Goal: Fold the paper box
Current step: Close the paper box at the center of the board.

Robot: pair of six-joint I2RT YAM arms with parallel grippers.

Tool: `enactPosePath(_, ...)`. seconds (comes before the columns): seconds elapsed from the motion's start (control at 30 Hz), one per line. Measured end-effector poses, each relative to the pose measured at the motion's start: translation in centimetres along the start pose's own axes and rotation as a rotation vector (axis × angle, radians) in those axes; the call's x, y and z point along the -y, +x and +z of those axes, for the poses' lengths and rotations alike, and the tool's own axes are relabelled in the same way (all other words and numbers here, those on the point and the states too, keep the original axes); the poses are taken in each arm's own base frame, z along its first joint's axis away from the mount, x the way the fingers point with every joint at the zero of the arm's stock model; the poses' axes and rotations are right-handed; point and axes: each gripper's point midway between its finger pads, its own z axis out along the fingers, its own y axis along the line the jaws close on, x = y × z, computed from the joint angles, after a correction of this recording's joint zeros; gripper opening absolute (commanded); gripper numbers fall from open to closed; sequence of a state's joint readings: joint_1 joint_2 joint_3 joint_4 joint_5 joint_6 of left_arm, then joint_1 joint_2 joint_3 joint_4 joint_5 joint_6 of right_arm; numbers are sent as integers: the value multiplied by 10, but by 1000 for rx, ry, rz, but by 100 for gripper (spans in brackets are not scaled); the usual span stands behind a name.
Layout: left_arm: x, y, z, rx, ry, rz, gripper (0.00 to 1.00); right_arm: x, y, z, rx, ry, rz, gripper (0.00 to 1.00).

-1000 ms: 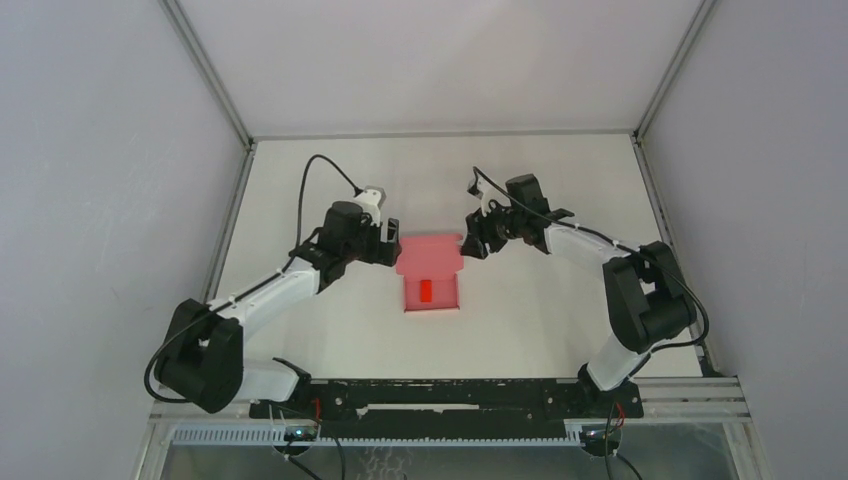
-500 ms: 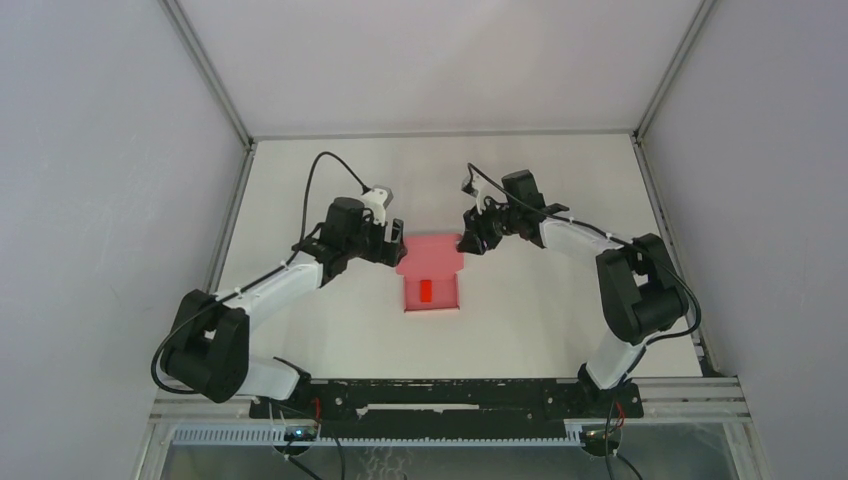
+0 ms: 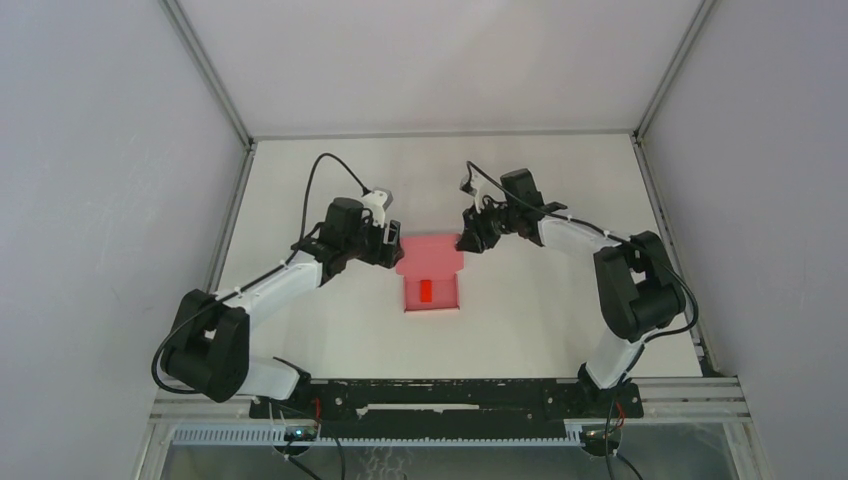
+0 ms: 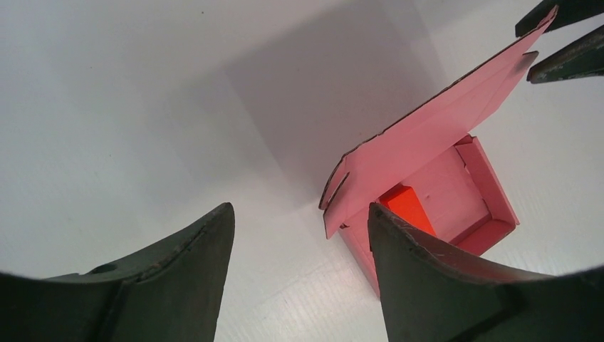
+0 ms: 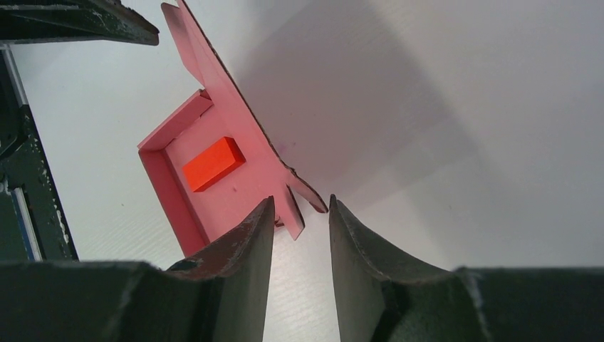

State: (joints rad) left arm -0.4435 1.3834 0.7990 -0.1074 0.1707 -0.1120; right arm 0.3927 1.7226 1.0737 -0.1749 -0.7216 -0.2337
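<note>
Sitting mid-frame in top view, paper box (image 3: 431, 285) is holding 1 red block (image 3: 425, 291), lid (image 3: 430, 252) tilting up. L gripper (image 3: 393, 243) is hovering left of it, fingers wide apart; R gripper (image 3: 466, 242) fingers narrowly apart, lid's right corner btwn them.

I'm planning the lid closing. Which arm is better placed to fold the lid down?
Right. The right gripper straddles the side tab of the lid; the left gripper is open wider, around the lid's left corner.
</note>
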Motion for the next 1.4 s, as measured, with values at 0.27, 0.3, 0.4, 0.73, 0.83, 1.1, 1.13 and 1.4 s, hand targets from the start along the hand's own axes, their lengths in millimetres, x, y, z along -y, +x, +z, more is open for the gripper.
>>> enactPosePath(0.27,-1,4,-1,-17,-2,0,73,0,-9,8,2,-12,-17,39)
enactPosePath(0.3,-2,4,-1,-18,-3,2,72,0,-9,9,1,-14,-19,37)
enactPosePath(0.4,-2,5,-1,-22,-4,1,72,-2,-8,11,-7,-18,-18,36)
enactPosePath(0.73,-3,7,-2,-28,-7,-1,68,-6,3,10,-52,-24,-6,33)
enactPosePath(0.83,-4,7,-2,-28,-8,-2,68,-9,5,11,-61,-29,-7,33)
enactPosePath(1.1,-2,7,-2,-30,7,-5,62,-10,8,12,-70,-31,-7,26)
enactPosePath(1.13,-2,7,-2,-31,8,-5,60,-10,8,12,-71,-31,-8,25)
enactPosePath(1.4,-1,8,-2,-34,31,-5,53,-10,8,12,-72,-32,-9,21)
